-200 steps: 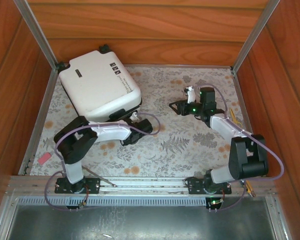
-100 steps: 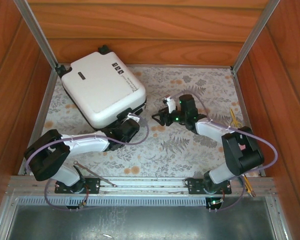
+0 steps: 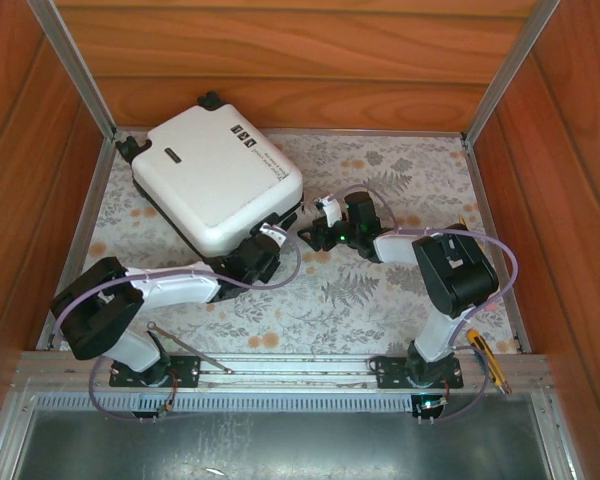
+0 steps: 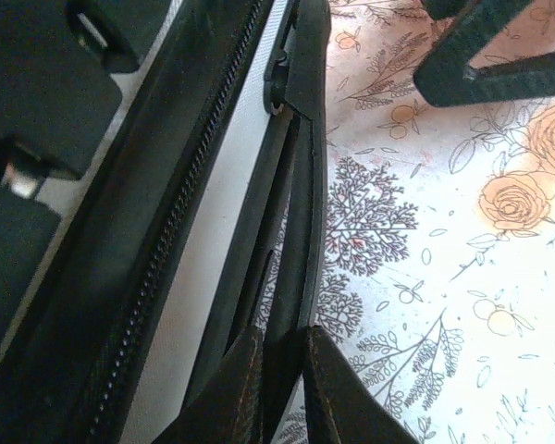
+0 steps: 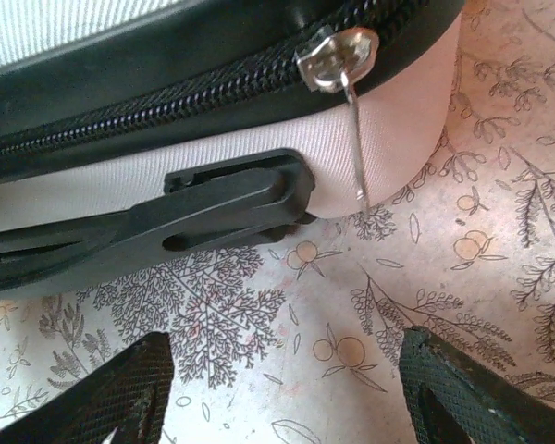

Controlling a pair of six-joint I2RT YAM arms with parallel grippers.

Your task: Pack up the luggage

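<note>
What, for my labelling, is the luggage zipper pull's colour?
Silver metal zipper pull, clearest in the right wrist view.

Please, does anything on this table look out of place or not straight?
Yes. The luggage lies askew, turned at a clear angle to the edges of the table instead of square with them. Also, a yellow tool, perhaps a cutter, lies loose at the near right corner, which seems odd for packing.

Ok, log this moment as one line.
luggage closed | left gripper shut on handle | right gripper open, facing zipper pull, touching nothing
</note>
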